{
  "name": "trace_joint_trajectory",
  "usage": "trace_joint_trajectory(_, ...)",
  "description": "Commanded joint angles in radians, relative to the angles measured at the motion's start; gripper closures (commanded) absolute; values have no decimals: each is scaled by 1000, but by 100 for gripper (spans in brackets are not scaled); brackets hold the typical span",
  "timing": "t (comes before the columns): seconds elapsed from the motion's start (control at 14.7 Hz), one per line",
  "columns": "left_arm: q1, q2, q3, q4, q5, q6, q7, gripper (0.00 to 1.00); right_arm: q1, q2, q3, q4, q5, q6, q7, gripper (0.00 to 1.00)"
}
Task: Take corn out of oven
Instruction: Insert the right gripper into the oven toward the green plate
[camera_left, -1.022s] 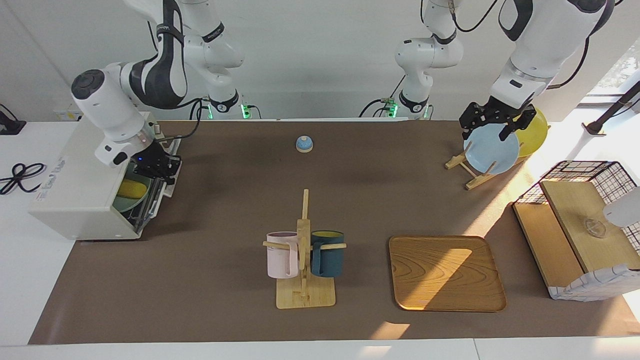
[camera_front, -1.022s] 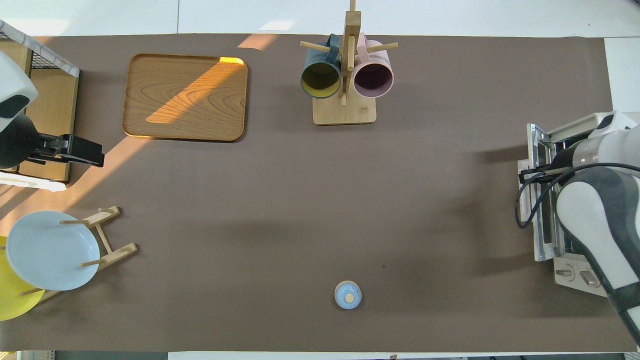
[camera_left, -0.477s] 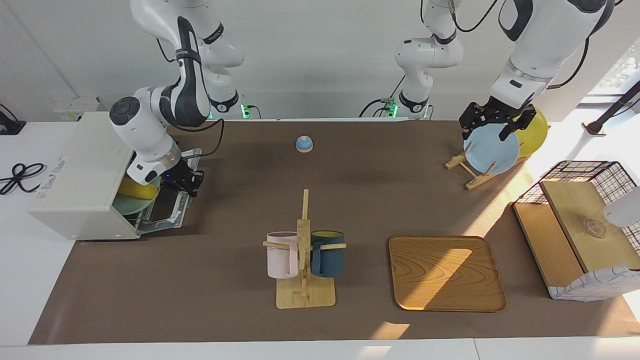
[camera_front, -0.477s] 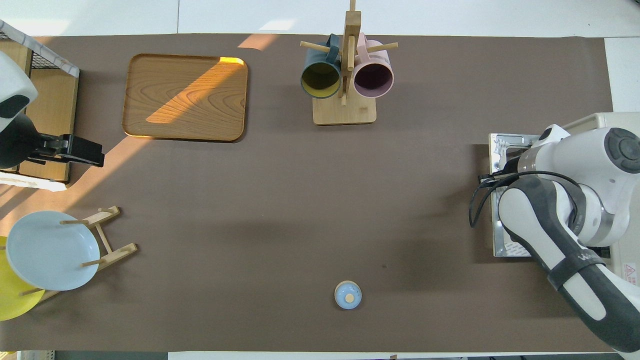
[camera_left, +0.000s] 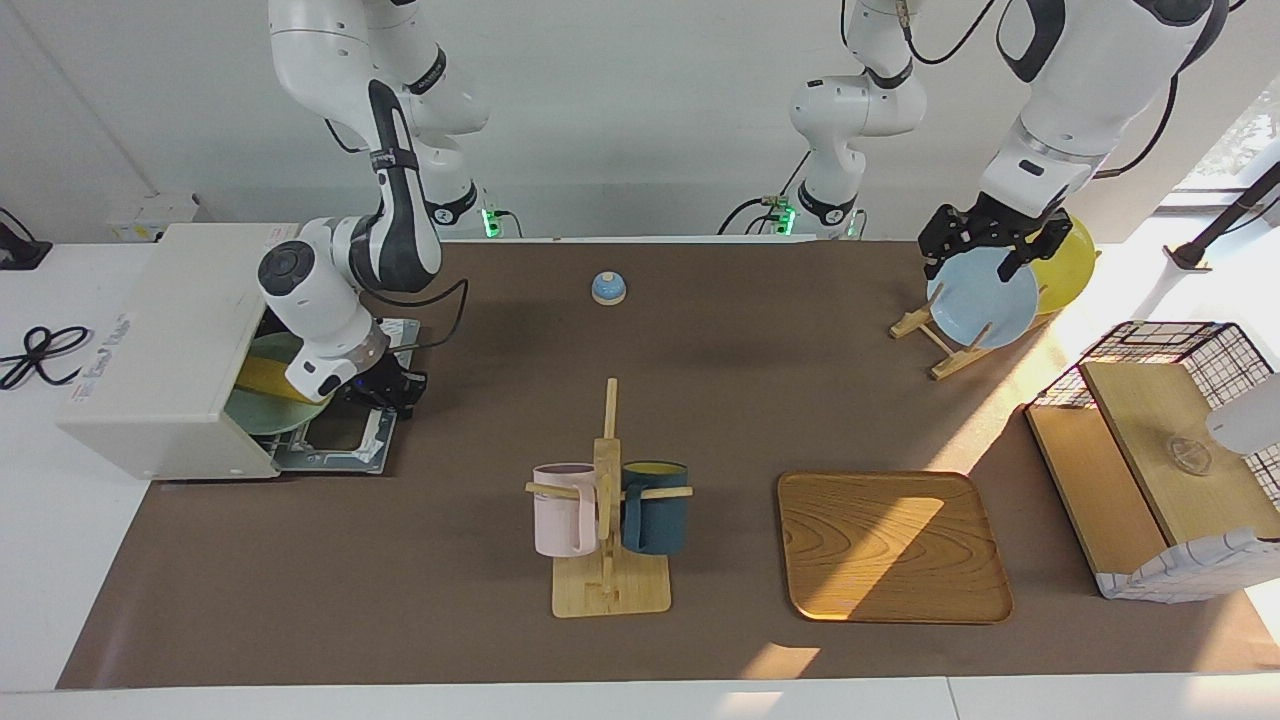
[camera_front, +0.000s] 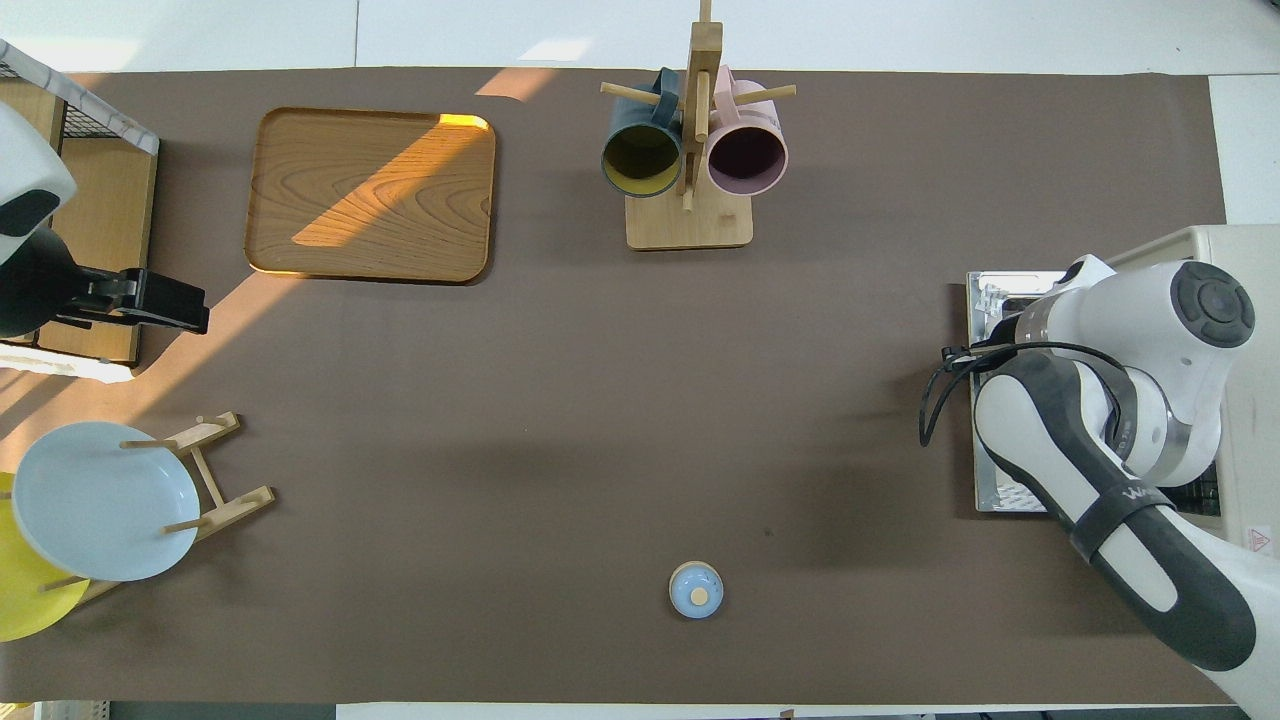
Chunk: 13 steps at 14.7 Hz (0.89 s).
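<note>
Oven (camera_left: 150, 360) sits at the right arm's end of the table, its door (camera_left: 345, 445) dropped flat. My right gripper (camera_left: 385, 390) is clenched at the door's outer edge, on the handle I judge, pinning the door down. Corn (camera_left: 262, 378) lies on a green plate (camera_left: 262, 412) just inside the opening, not yet taken. Left gripper (camera_left: 985, 245) waits released high above the table, between the blue plate's rack and the tray. Next: let go of the door, reach in for the cob
</note>
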Motion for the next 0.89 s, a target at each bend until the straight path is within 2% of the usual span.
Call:
trace_joint_trajectory(0.0,13,-18,-6,-8,-10,-14,-1,0,49,11,-15,62,12,-9,36,100)
trace_joint_trajectory(0.2,13,-18,-6,-8,-10,-14,-1,0,85,1,-18,207,-4,-208,55,100)
trace_joint_trajectory(0.34,13,-18,-6,-8,-10,-14,-1,0,73,-4,-22,307,-44,-345,55,59)
trace_joint_trajectory(0.41,13,-18,-6,-8,-10,-14,-1,0,70,-15,-22,335,-94,-391,55,50)
trace_joint_trajectory(0.68,13,-18,-6,-8,-10,-14,-1,0,25,-111,-27,344,-138,-511,47,38)
trace_joint_trajectory(0.82,13,-18,-6,-7,-10,-14,-1,0,-12,-125,-24,312,-139,-494,44,38)
